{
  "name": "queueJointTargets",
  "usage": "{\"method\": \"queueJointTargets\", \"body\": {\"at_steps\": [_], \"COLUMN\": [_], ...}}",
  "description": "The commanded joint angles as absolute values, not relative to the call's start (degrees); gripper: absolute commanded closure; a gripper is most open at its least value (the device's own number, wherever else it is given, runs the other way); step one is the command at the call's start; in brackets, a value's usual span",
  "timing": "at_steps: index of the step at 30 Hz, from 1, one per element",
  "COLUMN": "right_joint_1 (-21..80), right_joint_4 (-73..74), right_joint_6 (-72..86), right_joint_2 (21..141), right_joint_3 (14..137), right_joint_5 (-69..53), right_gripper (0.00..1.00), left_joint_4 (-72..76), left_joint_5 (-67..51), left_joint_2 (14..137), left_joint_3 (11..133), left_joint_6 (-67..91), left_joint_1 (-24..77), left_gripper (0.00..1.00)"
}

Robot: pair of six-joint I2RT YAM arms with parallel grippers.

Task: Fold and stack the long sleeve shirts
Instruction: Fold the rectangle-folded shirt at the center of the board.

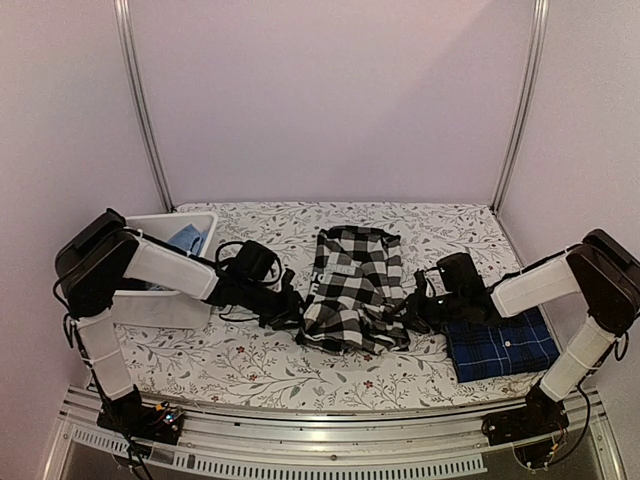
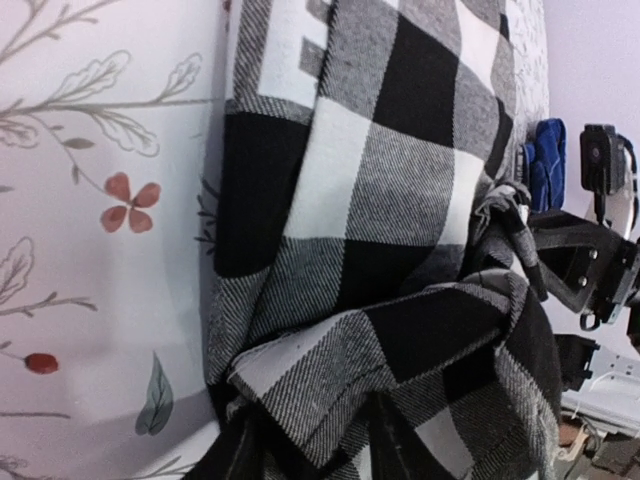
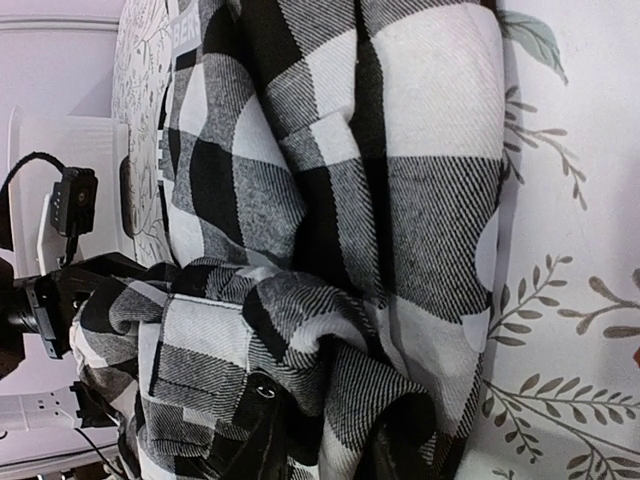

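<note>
Starting at the near edge, we find the navy plaid shirt (image 1: 503, 345) folded flat beside the right arm. A little farther in, the left gripper (image 1: 293, 310) and right gripper (image 1: 412, 312) flank the near hem of the black-and-white check shirt (image 1: 355, 285), with cloth bunched between each pair of fingers (pinched or slack, we cannot tell). That shirt lies mid-table (image 1: 250, 365) between them, its long axis running toward the far wall, so both arms sit equally near.
</note>
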State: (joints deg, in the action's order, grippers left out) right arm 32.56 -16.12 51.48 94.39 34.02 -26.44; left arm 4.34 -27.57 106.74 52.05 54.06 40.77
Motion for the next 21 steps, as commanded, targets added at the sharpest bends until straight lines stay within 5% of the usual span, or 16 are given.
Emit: {"method": "queueJointTargets", "body": {"at_steps": [1, 11, 21], "right_joint_1": [32.36, 36.08, 43.92], "right_joint_4": [-10.51, 2.85, 11.56], "right_joint_6": [48.29, 40.43, 34.17], "right_joint_2": [89.84, 82.31, 88.68], "right_joint_3": [35.03, 38.33, 47.48], "right_joint_5": [-23.41, -15.54, -8.49], "right_gripper": [0.7, 0.51, 0.74], "left_joint_4": [-0.91, -6.94, -14.06], "left_joint_5": [-25.48, -25.92, -23.4], "left_joint_2": [104.12, 99.62, 99.34], "left_joint_3": [54.38, 55.2, 60.9], "left_joint_6": [49.91, 44.24, 39.29], "left_joint_1": [39.84, 39.99, 42.71], "left_gripper": [0.6, 0.38, 0.47]}}
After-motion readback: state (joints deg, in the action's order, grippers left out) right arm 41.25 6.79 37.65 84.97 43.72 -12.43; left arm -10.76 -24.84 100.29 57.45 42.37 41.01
